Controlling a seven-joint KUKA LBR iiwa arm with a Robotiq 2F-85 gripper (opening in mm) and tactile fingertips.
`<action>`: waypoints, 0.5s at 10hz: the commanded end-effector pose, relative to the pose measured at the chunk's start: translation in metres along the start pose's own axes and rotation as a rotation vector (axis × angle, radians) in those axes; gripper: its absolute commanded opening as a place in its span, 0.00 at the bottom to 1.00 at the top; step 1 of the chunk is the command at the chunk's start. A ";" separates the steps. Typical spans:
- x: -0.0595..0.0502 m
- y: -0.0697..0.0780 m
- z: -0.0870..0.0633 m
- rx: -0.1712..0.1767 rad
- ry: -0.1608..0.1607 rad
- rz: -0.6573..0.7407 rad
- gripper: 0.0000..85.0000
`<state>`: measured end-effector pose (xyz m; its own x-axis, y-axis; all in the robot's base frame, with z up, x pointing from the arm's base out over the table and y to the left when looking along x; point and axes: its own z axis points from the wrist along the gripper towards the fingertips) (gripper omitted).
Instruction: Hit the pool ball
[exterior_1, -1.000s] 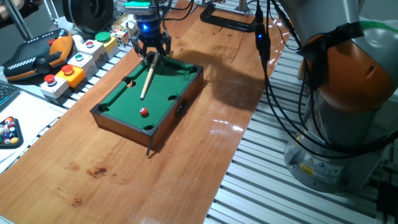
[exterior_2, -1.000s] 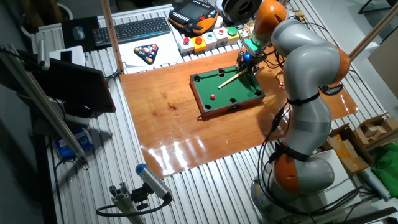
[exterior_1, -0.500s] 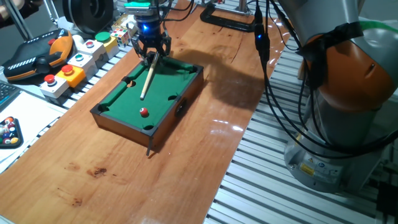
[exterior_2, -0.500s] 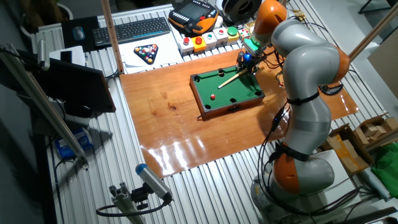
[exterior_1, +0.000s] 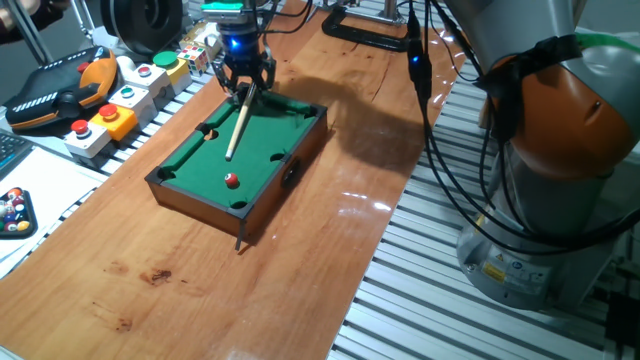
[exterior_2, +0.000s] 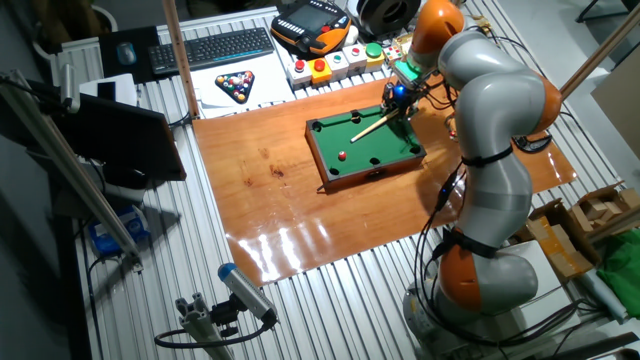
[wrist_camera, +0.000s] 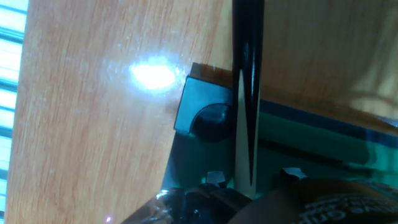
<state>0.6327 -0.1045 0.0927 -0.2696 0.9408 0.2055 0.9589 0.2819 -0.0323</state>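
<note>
From one fixed view my fingers are part open around the cue, tip well short of the ball; nothing's budged in the last second, so no strike yet. Other fixed view: ball near the left end of the felt, same spot. Hand view just shows the cue over a corner pocket.

the arm rises from its base, folds over at the orange joint near the top and reaches down to the far end of the surface. the tool points downward with its fingers partly drawn in around a thin stick; a blue light glows on the wrist just above.
</note>
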 end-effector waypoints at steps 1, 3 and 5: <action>0.000 0.000 0.000 0.001 0.003 0.001 0.58; -0.001 0.000 0.000 0.006 0.004 0.001 0.57; -0.001 0.000 0.000 0.007 0.005 -0.015 0.32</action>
<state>0.6327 -0.1051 0.0923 -0.2859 0.9348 0.2110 0.9534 0.2997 -0.0359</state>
